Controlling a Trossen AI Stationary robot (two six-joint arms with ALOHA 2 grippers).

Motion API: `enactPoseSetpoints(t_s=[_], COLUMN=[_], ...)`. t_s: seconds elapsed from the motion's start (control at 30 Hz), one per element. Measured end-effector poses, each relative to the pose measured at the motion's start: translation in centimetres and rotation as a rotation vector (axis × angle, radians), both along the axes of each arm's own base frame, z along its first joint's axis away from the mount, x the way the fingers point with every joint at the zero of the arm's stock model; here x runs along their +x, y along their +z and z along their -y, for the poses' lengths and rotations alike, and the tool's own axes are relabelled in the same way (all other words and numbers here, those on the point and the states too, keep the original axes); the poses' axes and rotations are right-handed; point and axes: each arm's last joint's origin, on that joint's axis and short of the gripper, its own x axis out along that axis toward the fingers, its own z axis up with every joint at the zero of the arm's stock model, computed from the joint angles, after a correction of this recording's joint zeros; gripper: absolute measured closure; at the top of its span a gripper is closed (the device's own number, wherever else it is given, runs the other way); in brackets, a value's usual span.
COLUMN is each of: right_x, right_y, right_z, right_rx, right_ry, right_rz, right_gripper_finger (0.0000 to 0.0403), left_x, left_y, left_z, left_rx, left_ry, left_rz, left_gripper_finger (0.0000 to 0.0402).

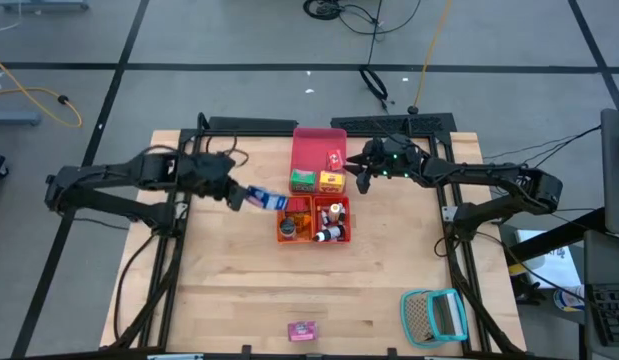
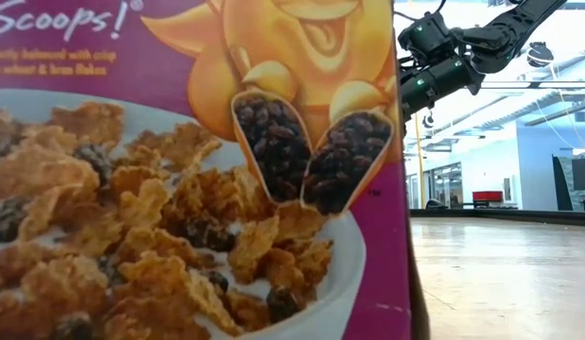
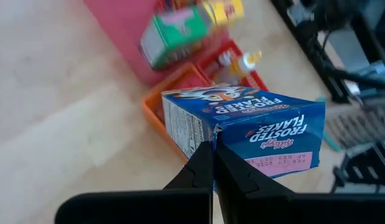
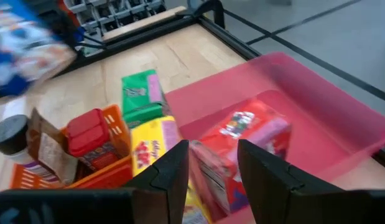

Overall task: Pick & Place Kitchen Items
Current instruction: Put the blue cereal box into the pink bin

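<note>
Our left fingers (image 3: 212, 163) are pinched together on a corner of the blue cereal box (image 3: 245, 130), holding it in the air just beside the orange tray (image 1: 311, 222). Our right fingers (image 4: 212, 163) stand partly apart around the red box (image 4: 242, 146), which lies in the pink tray (image 4: 316, 87), with the yellow box (image 4: 152, 152) and green box (image 4: 141, 96) close beside them. Only the low view shows the purple cereal box (image 2: 193, 170) filling the foreground; the high view shows the teal basket (image 1: 435, 316) and the small pink box (image 1: 303, 330) lying far from both fingers on the table (image 1: 229, 290).
</note>
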Motion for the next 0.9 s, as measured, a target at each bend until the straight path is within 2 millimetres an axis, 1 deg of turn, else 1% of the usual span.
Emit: enactPoseSetpoints(t_s=[0.2,0.33,0.47,0.7,0.9], right_x=[0.4,0.4,0.4,0.4,0.4], right_y=[0.4,0.4,0.4,0.4,0.4], right_z=[-0.5,-0.5,-0.4,-0.4,-0.4], right_rx=[-0.02,-0.037,-0.038,-0.039,-0.046], right_ry=[0.022,0.027,0.026,0.026,0.027], right_rz=[0.036,0.032,0.034,0.034,0.032], right_gripper_finger=[0.0271,0.0271,0.0271,0.0271,0.0271], left_x=[-0.1,0.3,1.5,4.0,6.3], left_y=[0.1,0.4,0.1,-1.4,-0.5], left_z=[-3.0,-5.1,-7.7,-12.6,-15.7], left_rx=[0.05,0.094,0.128,0.098,0.098], left_ry=[0.067,0.081,0.079,0.098,0.083], left_rz=[0.009,0.067,0.1,0.006,0.012], left_gripper_finger=[0.0401,0.0401,0.0401,0.0401,0.0401])
